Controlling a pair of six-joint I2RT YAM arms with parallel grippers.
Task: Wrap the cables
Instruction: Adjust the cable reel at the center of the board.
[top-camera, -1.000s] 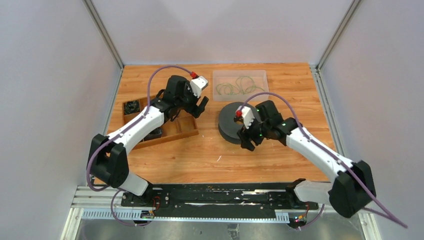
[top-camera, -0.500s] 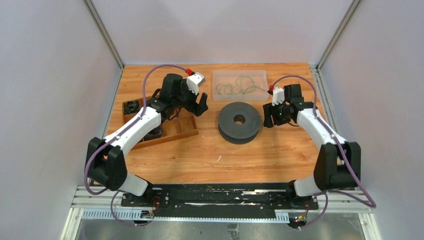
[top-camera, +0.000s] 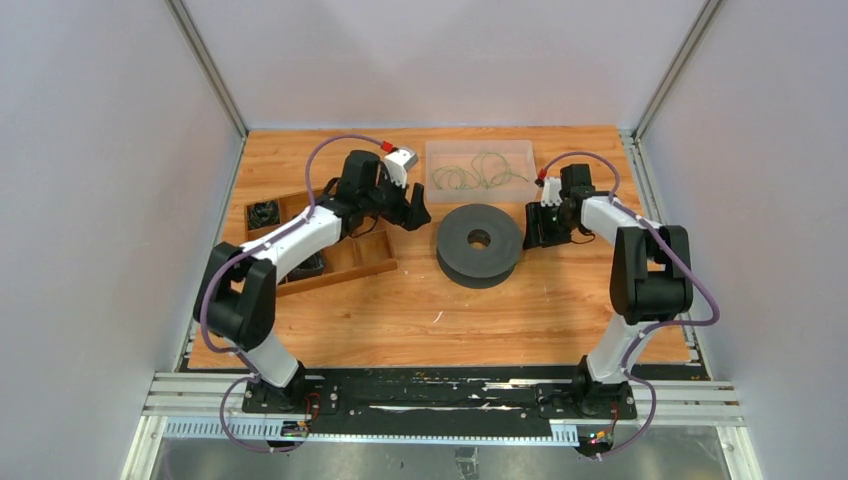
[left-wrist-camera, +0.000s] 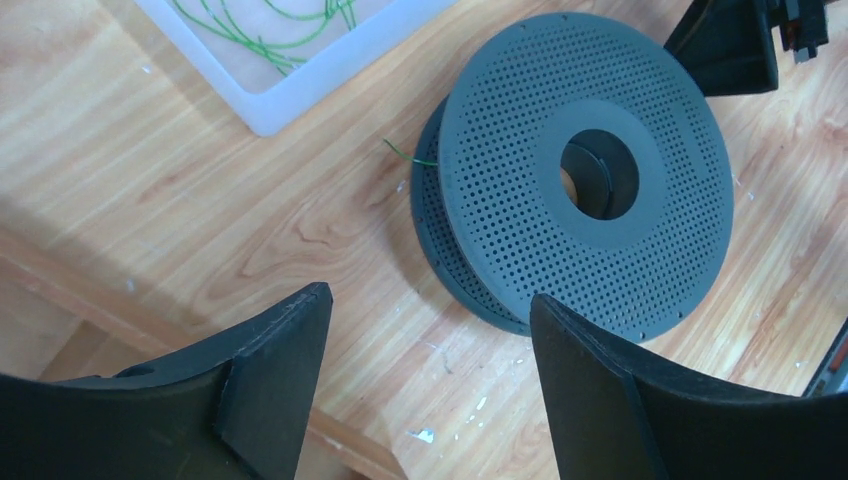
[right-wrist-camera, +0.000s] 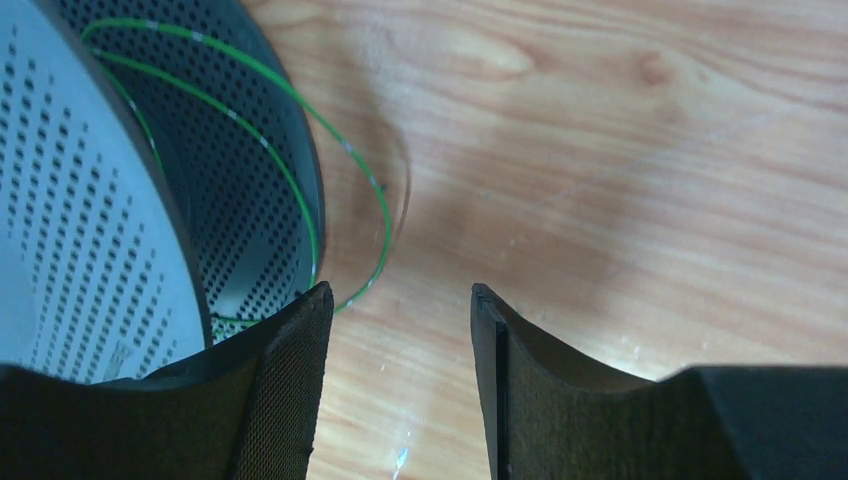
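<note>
Right claw (right-wrist-camera: 398, 300) moved beside spool (right-wrist-camera: 100, 200); cables (right-wrist-camera: 385, 215) just ahead.

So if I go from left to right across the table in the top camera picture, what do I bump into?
Wooden tray → left claw → dark spool → right claw.

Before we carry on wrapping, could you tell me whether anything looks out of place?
Yes: a loop of green cable sags out of the spool onto the table, not wound tight.
</note>
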